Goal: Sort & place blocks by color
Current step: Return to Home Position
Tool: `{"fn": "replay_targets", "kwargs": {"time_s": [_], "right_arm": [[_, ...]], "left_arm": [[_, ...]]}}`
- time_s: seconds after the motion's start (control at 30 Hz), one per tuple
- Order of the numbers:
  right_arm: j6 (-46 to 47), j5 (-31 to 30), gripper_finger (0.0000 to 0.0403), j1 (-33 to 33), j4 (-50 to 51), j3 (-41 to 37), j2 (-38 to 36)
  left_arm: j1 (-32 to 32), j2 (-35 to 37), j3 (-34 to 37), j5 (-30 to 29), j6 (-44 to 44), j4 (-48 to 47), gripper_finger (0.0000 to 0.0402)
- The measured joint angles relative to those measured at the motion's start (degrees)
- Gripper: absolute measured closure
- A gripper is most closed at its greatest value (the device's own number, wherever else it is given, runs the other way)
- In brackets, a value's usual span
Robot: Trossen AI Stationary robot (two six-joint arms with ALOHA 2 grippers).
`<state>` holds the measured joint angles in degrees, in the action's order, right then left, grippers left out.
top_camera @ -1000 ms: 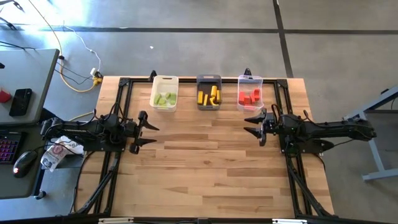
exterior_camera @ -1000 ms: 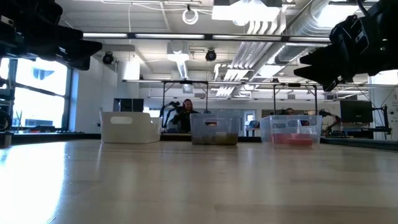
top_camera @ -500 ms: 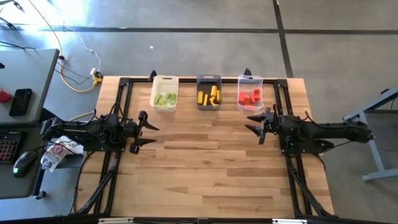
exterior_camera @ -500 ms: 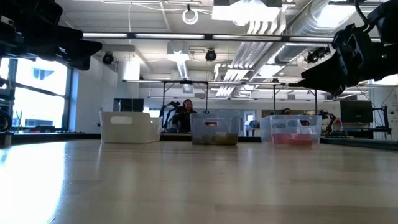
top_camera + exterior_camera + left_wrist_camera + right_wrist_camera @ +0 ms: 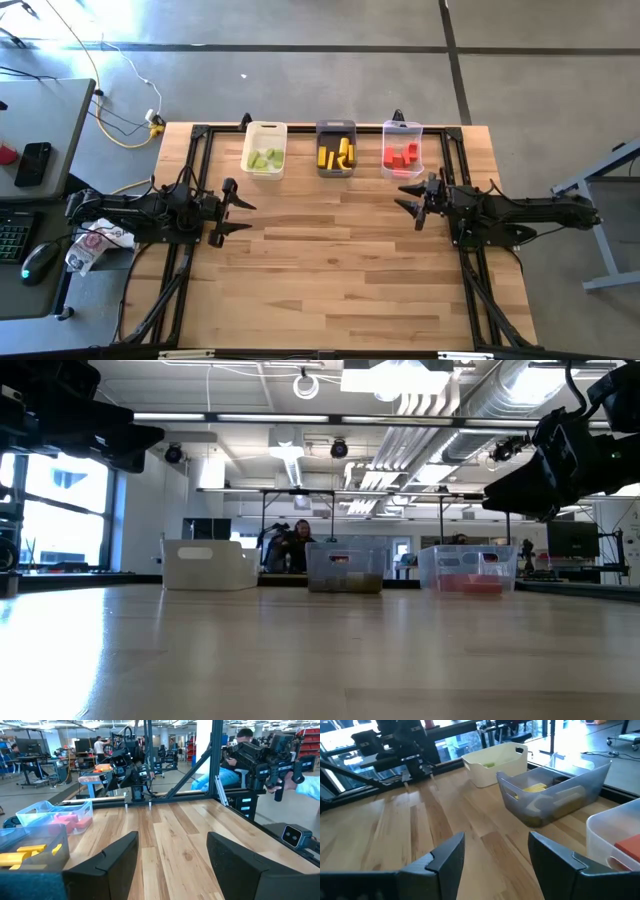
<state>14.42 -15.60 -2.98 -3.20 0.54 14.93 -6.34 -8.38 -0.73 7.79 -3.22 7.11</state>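
Table shows no loose blocks: all in the dark grey bin and its neighbours; left gripper, right gripper gape empty; sorting seems done

bins: 3
arms: 2
blocks: 3 colour piles (green, yellow, red), pieces too tiny to count tbh

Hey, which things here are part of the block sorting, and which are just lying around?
Job: green blocks in white bin; yellow blocks in grey bin; red blocks in clear bin.
Lying about: phone, mouse, keyboard, yellow cable, all off the table.
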Motion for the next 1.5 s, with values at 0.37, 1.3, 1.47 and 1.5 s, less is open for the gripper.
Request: {"fn": "replay_targets", "kwargs": {"time_s": [0.37,1.3,1.47,1.5], "right_arm": [[-1.4,-0.4,0.0199,0.0,0.0,0.0,0.0],[-1.4,-0.3,0.0199,0.0,0.0,0.0,0.0],[-1.4,-0.3,0.0199,0.0,0.0,0.0,0.0],[-1.4,-0.3,0.0199,0.0,0.0,0.0,0.0]], "left_arm": [[0.0,0.0,0.0,0.0,0.0,0.0,0.0177],[0.0,0.0,0.0,0.0,0.0,0.0,0.0177],[0.0,0.0,0.0,0.0,0.0,0.0,0.0177],[0.0,0.0,0.0,0.0,0.0,0.0,0.0177]]}}
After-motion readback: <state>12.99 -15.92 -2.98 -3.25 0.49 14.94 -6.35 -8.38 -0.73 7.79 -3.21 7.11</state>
